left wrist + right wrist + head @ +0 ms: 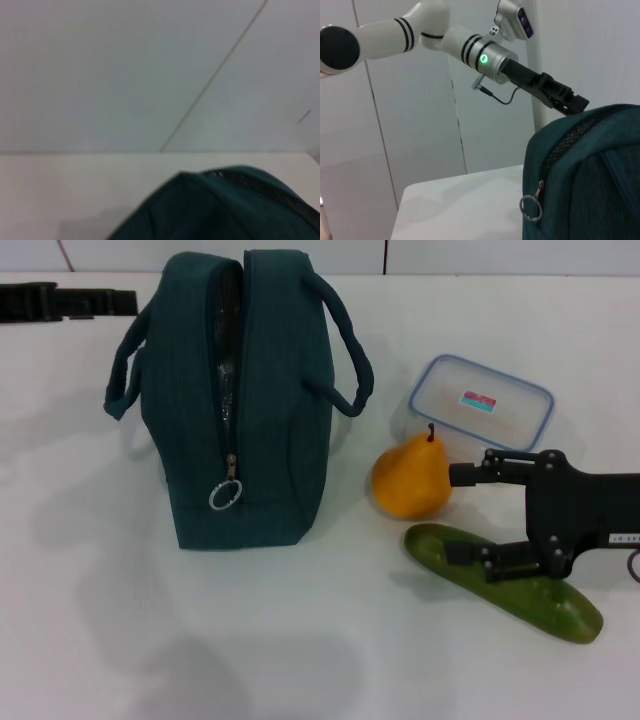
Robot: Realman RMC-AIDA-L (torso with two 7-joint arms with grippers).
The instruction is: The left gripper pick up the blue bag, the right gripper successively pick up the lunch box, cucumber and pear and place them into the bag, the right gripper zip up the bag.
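The blue bag point(240, 400) stands upright left of centre, its zipper partly open on foil lining, ring pull point(226, 495) hanging at the front. The bag point(590, 175) also fills a corner of the right wrist view, and its top point(235, 210) shows in the left wrist view. The pear point(410, 480) sits right of the bag, the lunch box point(482, 403) behind it, the cucumber point(505, 583) in front. My right gripper point(462, 515) is open, one finger beside the pear, the other over the cucumber. My left gripper point(65, 302) hangs at the far back left, apart from the bag.
Everything rests on a white table point(300, 640). The left arm point(485, 55), white with a green light, reaches in behind the bag's top. A pale wall stands behind the table.
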